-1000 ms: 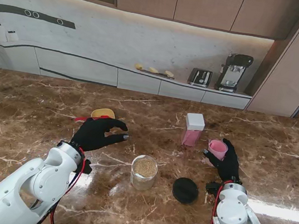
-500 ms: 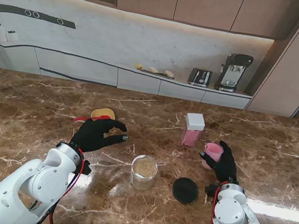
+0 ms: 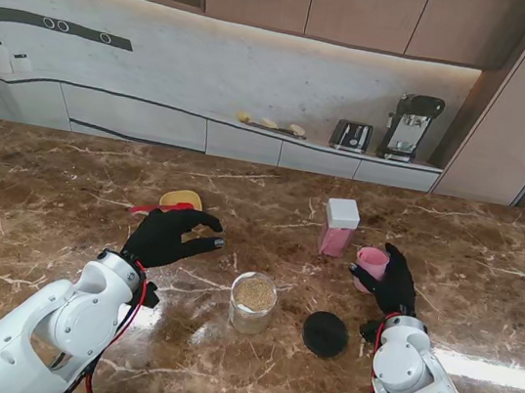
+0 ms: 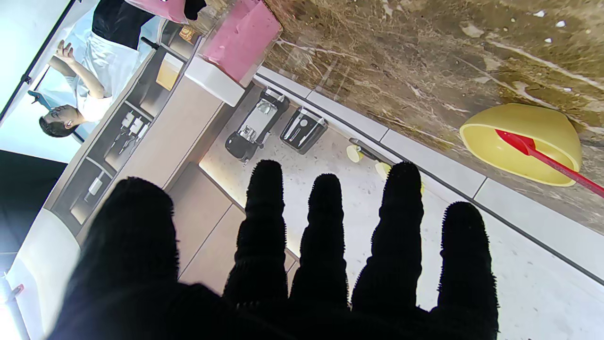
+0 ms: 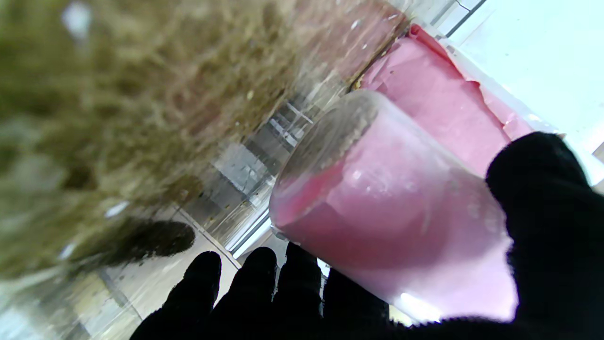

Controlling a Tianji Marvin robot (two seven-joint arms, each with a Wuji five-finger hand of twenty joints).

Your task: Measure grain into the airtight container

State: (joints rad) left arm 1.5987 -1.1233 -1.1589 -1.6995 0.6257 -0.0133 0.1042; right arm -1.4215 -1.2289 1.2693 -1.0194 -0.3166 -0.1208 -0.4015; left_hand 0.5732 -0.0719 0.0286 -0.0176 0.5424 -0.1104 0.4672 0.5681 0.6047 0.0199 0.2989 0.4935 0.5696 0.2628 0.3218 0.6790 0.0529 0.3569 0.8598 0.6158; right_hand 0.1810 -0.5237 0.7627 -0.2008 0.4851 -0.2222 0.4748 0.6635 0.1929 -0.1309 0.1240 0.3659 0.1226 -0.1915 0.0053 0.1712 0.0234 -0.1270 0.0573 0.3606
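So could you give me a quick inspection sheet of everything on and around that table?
Surface: brown marble table, bare in places.
Job's things: open jar of grain; black lid beside it; pink cup; pink box, white lid on.
Clutter: yellow bowl with red spoon.
Hands: left hand open over the table; right hand shut on the cup.
Cables: red and black wires along the left arm.
Surroundings: kitchen counter, toaster, coffee machine.

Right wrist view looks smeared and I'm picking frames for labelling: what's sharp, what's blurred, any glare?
Right wrist view: pink cup fairly sharp, table behind smeared, glare at the cup's base. Left wrist view: crisp yellow bowl. Stand view: sharp, a bright strip on the table.
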